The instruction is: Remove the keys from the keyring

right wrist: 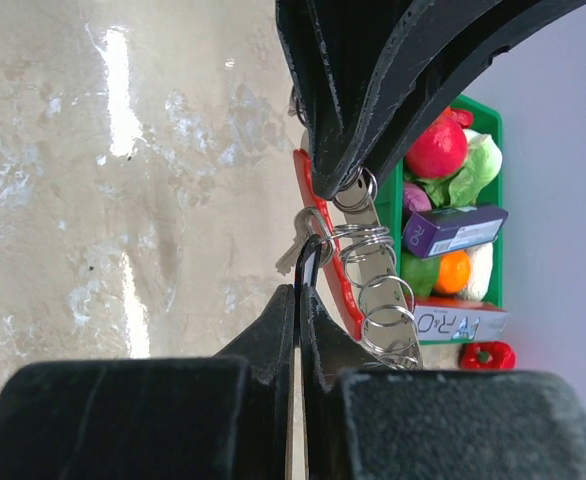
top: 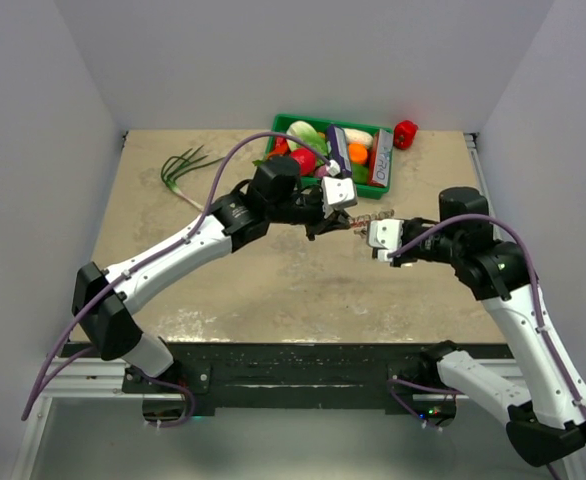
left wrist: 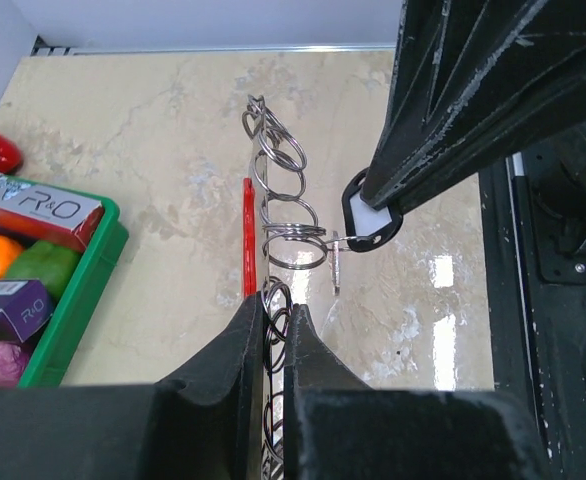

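Separation step in hand: you hold the keyring (left wrist: 291, 215) above the surface (left wrist: 153, 150), left gripper (left wrist: 273, 335) jaws pinched narrow on it, right gripper (right wrist: 300, 300) jaws shut on the black-headed key (left wrist: 368, 218); next, probably, you work that key round the coil.

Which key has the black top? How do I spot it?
Find the green basket at the back of the table; just in front, the left gripper meets the right gripper. Between them is a keyring with a red tag. The black-headed key is pinched in the right gripper, the only dark-headed key.
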Controlling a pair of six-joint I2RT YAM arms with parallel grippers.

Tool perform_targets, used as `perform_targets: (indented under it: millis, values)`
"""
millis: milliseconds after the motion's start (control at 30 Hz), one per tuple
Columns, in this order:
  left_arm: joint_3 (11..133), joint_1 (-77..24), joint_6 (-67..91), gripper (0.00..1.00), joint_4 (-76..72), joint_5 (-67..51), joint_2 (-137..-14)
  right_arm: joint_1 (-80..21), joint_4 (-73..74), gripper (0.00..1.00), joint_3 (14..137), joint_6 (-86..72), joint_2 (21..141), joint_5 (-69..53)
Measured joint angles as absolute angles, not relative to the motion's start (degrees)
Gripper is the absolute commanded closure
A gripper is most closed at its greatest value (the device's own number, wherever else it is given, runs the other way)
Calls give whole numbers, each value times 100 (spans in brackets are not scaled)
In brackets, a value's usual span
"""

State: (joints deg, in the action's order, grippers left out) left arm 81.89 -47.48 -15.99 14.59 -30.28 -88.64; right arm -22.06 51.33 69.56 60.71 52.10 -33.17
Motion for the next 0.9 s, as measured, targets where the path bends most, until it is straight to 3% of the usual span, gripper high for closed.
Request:
perform_targets:
  millis: [700,900]
  values:
    - [8425,-4766,-1031,100,1839,-2622,-8860,-2206,4364,100,6309,5787,5199,-3247]
    - [8453,-4764,-978,100,1861,-2633,-8860,-2206,4368,84,6309,5743,5199,-3251]
